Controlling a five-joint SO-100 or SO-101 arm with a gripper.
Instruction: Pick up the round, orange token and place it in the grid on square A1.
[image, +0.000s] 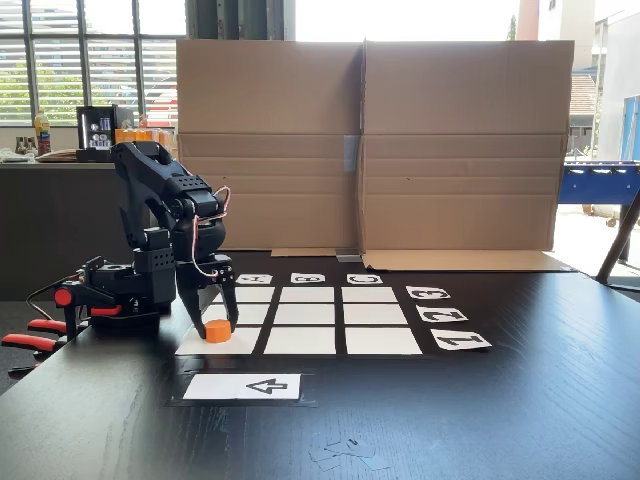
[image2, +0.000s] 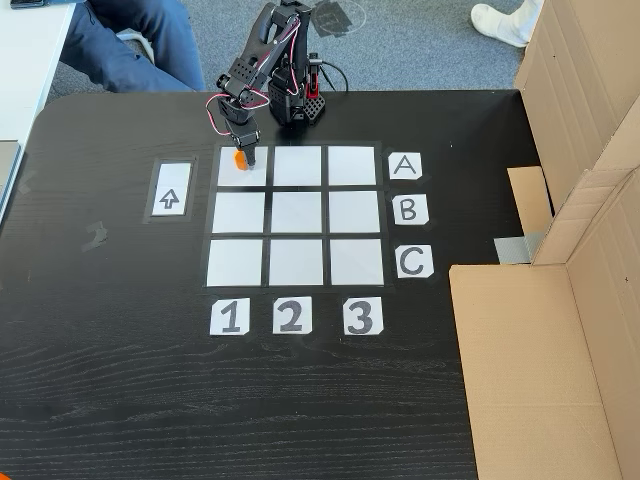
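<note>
We see the gripper pinching the orange token between its fingers. The token rests on square A1, the grid's corner cell

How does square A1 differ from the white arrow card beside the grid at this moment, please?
Square A1 is blank paper inside the grid; the arrow card bears a black arrow and lies apart from it. Square A1 has the orange token on it, between the gripper fingers; the arrow card carries nothing. Both are flat white paper on the black table.
</note>
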